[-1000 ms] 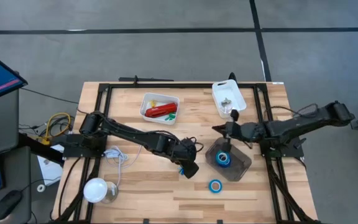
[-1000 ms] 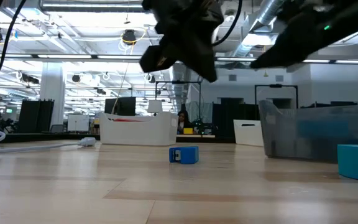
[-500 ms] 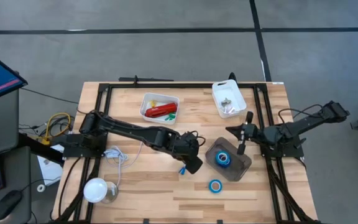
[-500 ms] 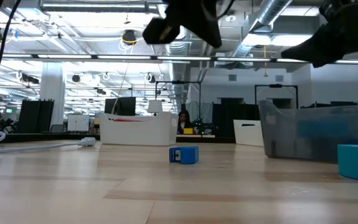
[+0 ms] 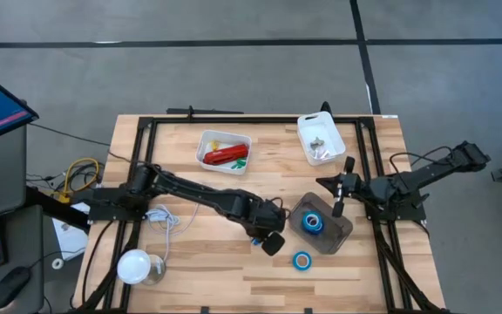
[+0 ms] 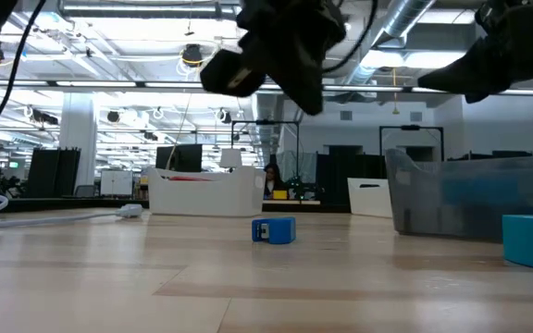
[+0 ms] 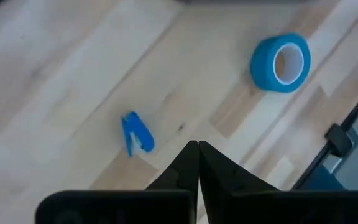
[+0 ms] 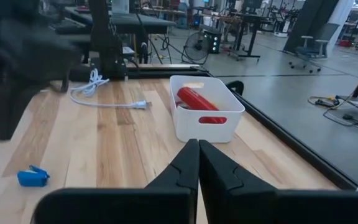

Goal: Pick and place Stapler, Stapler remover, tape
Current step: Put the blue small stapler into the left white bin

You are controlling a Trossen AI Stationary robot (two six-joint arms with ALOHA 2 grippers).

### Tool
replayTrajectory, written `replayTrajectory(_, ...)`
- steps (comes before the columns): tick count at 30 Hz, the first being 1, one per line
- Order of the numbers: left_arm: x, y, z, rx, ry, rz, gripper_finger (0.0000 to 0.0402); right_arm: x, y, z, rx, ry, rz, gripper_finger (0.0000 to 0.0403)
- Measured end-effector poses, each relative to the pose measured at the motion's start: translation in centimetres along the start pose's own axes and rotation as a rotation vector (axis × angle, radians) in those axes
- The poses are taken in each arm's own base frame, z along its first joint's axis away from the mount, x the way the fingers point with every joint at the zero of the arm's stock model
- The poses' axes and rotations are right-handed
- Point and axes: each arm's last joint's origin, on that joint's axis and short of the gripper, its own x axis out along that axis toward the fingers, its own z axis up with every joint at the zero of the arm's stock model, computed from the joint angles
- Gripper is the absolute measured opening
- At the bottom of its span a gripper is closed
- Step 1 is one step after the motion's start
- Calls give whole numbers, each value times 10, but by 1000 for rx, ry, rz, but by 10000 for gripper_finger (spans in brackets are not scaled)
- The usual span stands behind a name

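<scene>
The red stapler [image 5: 225, 156] [image 8: 197, 99] lies in a white bin [image 5: 206, 144] at the table's far middle. A small blue staple remover [image 7: 135, 134] [image 6: 274, 230] lies flat on the wood. Two stacked blue tape rolls sit in a grey see-through container [image 5: 336, 235]; another tape roll [image 5: 301, 260] [image 7: 280, 62] lies on the table near the front. My left gripper [image 5: 273, 245] [image 7: 197, 146] hangs shut above the table, pointing steeply down between the staple remover and the loose roll, touching nothing. My right gripper [image 5: 325, 183] [image 8: 197, 146] is shut and nearly level, beyond the container's far side.
A second white bin [image 5: 321, 139] with small metal pieces stands at the far right. A white cable [image 5: 166, 218] and a round white object [image 5: 133, 266] lie at the left front. Black frame rails [image 5: 369, 148] run along the table's edges.
My right gripper has drawn back from above the grey container toward the table's right and far side, then kept still. My left gripper rose a little, then came down and tipped more steeply toward the near edge beside the staple remover. Both stayed shut. No object moved.
</scene>
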Motion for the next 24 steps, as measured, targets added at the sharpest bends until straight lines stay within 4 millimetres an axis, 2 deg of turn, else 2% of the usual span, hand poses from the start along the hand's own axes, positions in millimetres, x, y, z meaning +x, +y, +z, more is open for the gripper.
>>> replayTrajectory(3, 12, 0, -3, 4, 56, 53, 1, 0, 0, 1, 6, -7, 0, 0)
replayTrajectory(7, 18, 7, -7, -28, 97, 144, 1, 0, 0, 1, 7, -6, 0, 0)
replayTrajectory(12, 24, 12, -6, -43, 52, 181, 3, 0, 0, 1, 8, -6, 4, 0)
replayTrajectory(17, 38, 26, -7, -20, 70, 227, 5, 0, 0, 0, 3, 0, 8, 0)
replayTrajectory(24, 52, 31, -3, -54, 102, 122, 56, 0, 0, -1, -1, 5, 8, 0)
